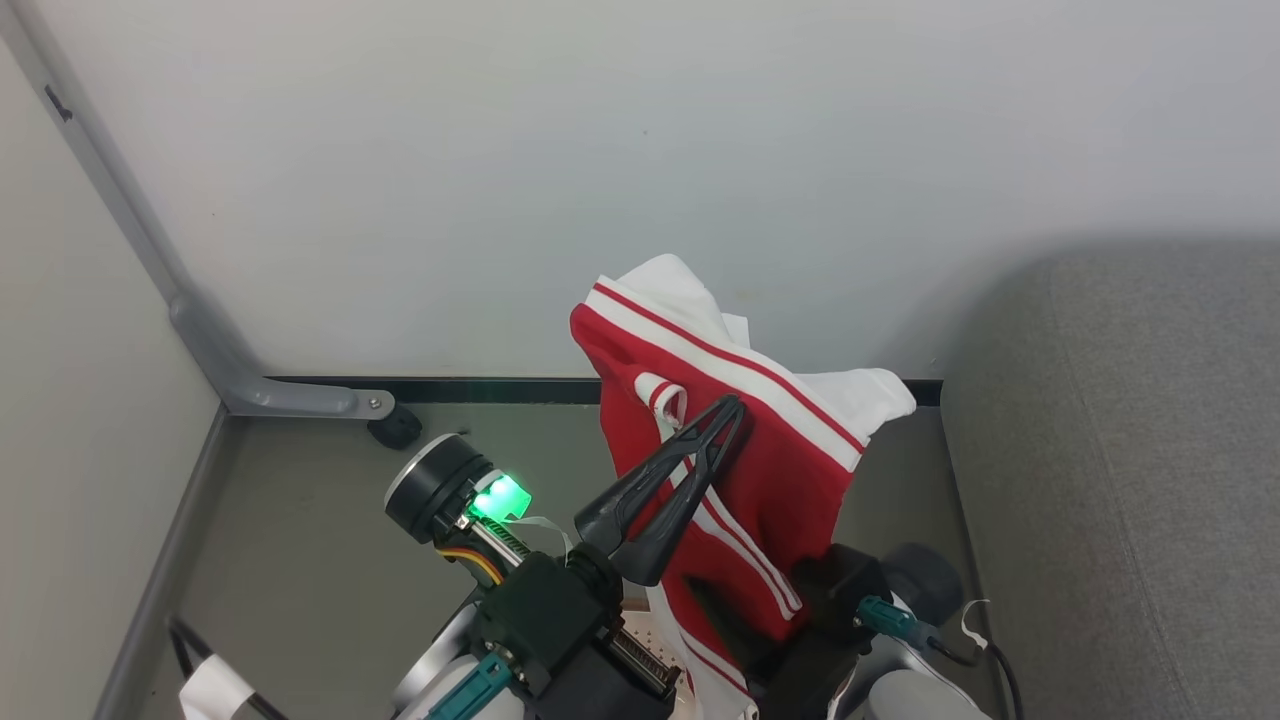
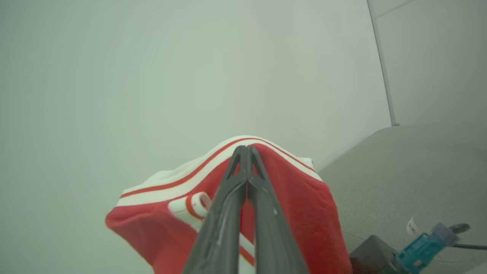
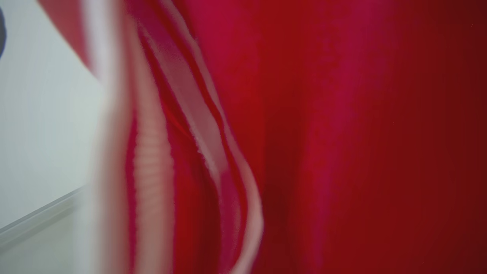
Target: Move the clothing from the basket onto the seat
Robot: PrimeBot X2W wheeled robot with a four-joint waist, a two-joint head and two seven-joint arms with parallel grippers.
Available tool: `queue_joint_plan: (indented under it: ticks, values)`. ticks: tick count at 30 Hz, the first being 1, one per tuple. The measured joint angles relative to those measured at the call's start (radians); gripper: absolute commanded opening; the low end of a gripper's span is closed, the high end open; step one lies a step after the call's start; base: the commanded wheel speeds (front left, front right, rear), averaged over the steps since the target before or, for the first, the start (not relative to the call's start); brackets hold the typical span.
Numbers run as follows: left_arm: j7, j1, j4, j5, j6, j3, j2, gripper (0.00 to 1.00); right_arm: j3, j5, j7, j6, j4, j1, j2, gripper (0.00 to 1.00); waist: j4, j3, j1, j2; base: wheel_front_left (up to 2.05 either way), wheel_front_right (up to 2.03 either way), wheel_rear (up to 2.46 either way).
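Left gripper [image 1: 728, 412]: clenched on clothing [image 1: 775, 480], fabric pinched at the tips.
Clothing: draped over the tips, hanging behind the fingers [image 1: 650, 500].
Seat [image 1: 1120, 480]: to its right.

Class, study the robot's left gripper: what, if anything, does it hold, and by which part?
The left gripper is shut on the clothing, pinching a fold of red fabric just under its white, red-striped band; the rest hangs down.
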State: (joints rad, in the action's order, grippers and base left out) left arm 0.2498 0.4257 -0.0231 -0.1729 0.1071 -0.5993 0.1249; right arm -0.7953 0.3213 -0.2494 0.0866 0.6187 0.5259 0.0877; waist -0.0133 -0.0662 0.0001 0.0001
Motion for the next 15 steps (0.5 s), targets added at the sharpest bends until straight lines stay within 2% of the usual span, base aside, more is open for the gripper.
queue_joint_plan:
  ticks: [5, 11, 15]
  values:
    - [0.0, -0.005, -0.004, 0.0, 0.0, 0.0, 0.001, 0.0, 0.041, 0.026, 0.0, -0.009, 0.0, 0.0, -0.008, 0.0, -0.007, 0.002, 0.0, 0.0, 0.0, 0.0, 0.0]
    - [0.005, -0.037, 0.001, -0.006, -0.002, 0.019, 0.013, 0.0, 0.114, 0.077, 0.0, -0.041, -0.012, -0.003, -0.01, 0.0, -0.012, 0.001, -0.0001, 0.0, 0.0, 0.0, 0.0]
    - [0.006, -0.063, 0.04, -0.009, -0.015, 0.042, 0.025, 0.0, 0.154, 0.123, 0.0, -0.038, -0.031, -0.007, -0.01, 0.0, -0.014, -0.002, -0.0001, 0.0, 0.0, 0.0, 0.0]
